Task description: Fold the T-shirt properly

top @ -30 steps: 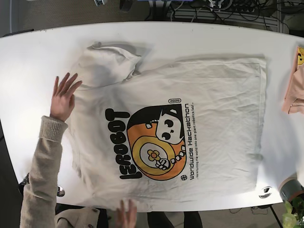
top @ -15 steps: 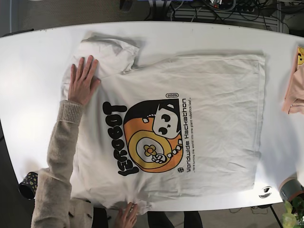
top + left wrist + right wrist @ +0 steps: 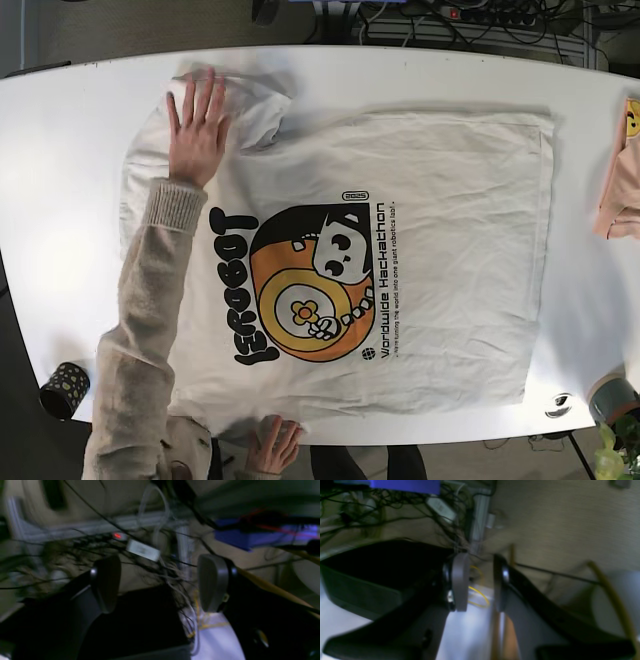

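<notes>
A white T-shirt (image 3: 440, 200) with an orange and black print (image 3: 305, 285) lies flat and face up on the white table (image 3: 60, 160), its collar end to the left. A person's hand (image 3: 197, 125) presses on the bunched upper left sleeve. A second hand (image 3: 272, 445) touches the shirt at the table's near edge. Neither arm shows in the base view. My left gripper (image 3: 160, 582) is open and empty, facing blurred cables off the table. My right gripper (image 3: 477, 582) is slightly open and empty, facing floor and cables.
A peach cloth (image 3: 620, 180) lies at the right edge. A dark patterned cup (image 3: 62, 388) stands at the lower left and a grey plant pot at the lower right, next to a small round object (image 3: 558, 405). Cables (image 3: 450, 15) run behind the table.
The person's hand has moved from the shirt's left side up onto the bunched sleeve. The shirt has shifted a little left and lies smoother.
</notes>
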